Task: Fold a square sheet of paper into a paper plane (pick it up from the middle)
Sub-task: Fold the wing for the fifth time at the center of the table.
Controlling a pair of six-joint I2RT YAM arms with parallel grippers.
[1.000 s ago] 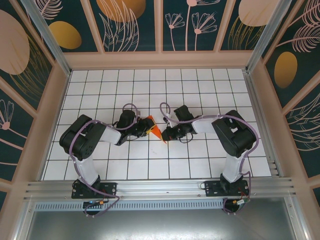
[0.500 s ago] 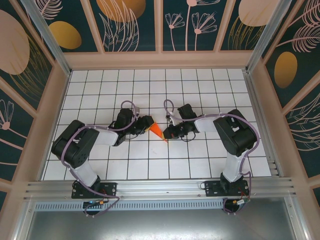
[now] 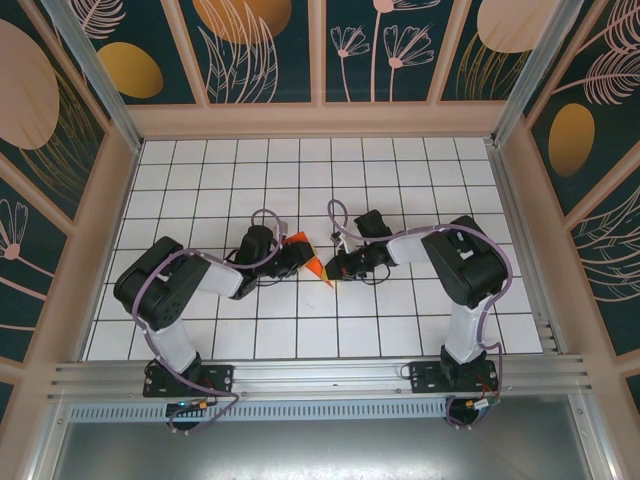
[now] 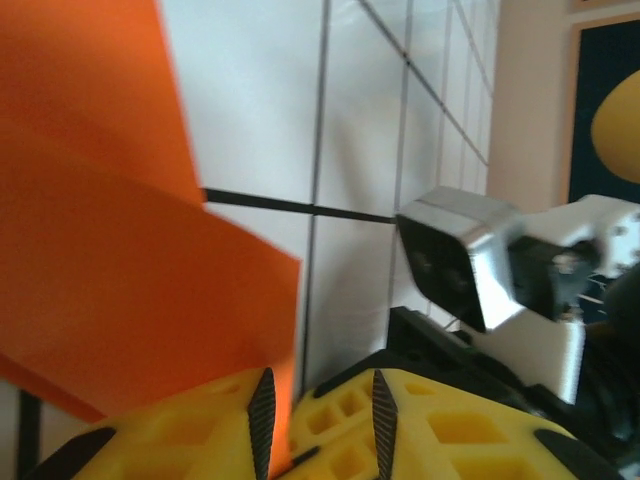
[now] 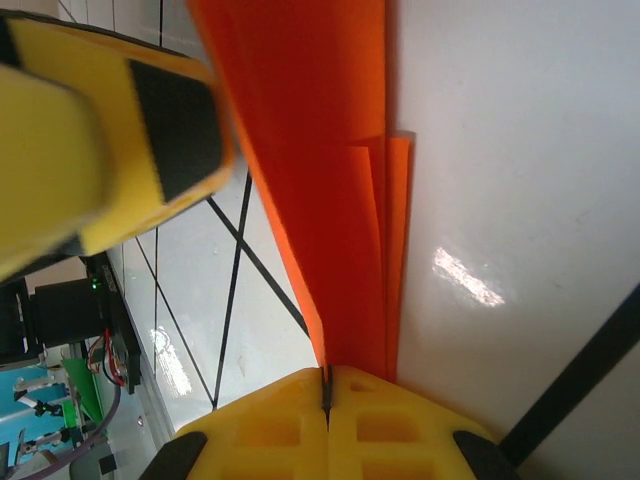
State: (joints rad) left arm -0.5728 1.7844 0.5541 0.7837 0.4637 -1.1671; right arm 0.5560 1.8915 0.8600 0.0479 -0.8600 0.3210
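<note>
Paper plane (image 3: pixel 314 266), thin creased orange-red folds, clamped in right tool (image 5: pixel 327 385); left tool (image 4: pixel 320 400) parted.

From above, we see bright, even light on the white tiled floor (image 3: pixel 400 180), with only faint, soft shadows near the orange paper (image 3: pixel 309 262). This view is sharp around the paper, while the walls far from it lean outward. In the left wrist view the paper sits very close and its edges go soft; the wall beyond it is hazy. In the right wrist view a small white glare lies just right of the paper, and the left gripper's finger (image 5: pixel 110 130), above and left of it, is blurred.
</note>
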